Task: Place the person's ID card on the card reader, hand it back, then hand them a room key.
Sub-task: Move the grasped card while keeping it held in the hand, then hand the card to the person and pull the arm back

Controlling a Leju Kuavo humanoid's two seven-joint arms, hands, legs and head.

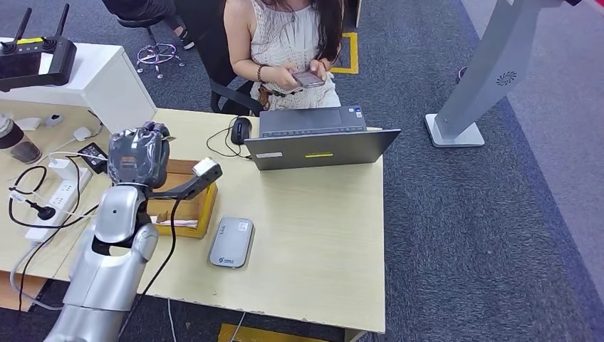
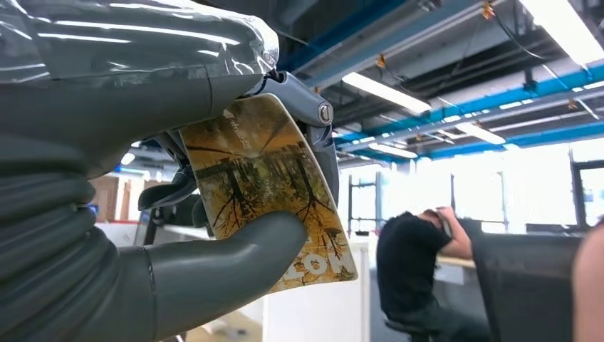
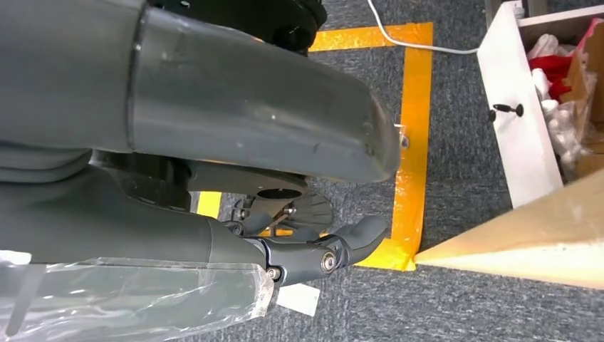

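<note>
The left hand [image 1: 139, 157] pinched the room key [image 2: 267, 192] between thumb and fingers above the tabletop [image 1: 313, 221]; the right hand [image 3: 214, 164] hung empty, fingers apart.

The left hand [image 1: 139, 158], holding a card [image 2: 267, 189], stood raised above the wooden box [image 1: 186, 206] at the desk's [image 1: 313, 235] left side. To its right were the open laptop [image 1: 317, 139] and a mouse [image 1: 241, 130] with its cable. The reader [image 1: 231, 242] lay just right of the box, with bare desk beyond it to the right edge. Left of the arm, a power strip [image 1: 60, 196] and looped cables [image 1: 32, 192] crowded the surface.
</note>
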